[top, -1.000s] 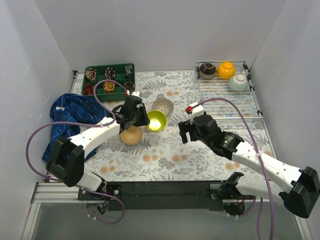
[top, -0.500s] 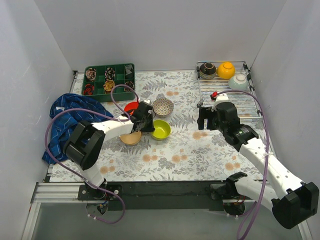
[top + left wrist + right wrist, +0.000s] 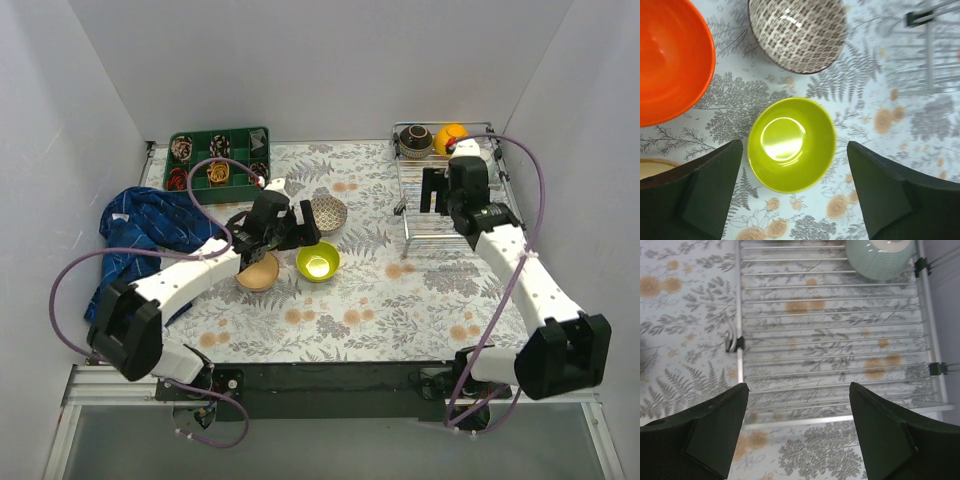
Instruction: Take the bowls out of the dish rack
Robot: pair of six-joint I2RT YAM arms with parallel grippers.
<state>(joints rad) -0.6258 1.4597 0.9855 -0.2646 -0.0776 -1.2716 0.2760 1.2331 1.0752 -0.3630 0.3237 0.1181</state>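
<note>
Open and empty, my left gripper (image 3: 298,236) (image 3: 794,146) hovers just above a lime green bowl (image 3: 318,262) (image 3: 791,144) that stands on the table. Around it sit a white patterned bowl (image 3: 326,212) (image 3: 797,34), a beige bowl (image 3: 259,272) and a red-orange bowl (image 3: 667,60). My right gripper (image 3: 447,197) (image 3: 799,400) hangs open over the near part of the dish rack (image 3: 425,222) (image 3: 830,330). A pale mint bowl (image 3: 880,255) lies at the rack's far right, ahead of the fingers. A dark brown bowl (image 3: 416,140) and a yellow-orange bowl (image 3: 450,135) stand at the rack's back.
A green compartment tray (image 3: 218,158) with small items stands at the back left. A crumpled blue cloth (image 3: 140,240) lies at the left edge. White walls close in the table on three sides.
My left gripper has opened and let go of the lime green bowl, which now rests on the table. My right arm has swung back and right, over the dish rack.
</note>
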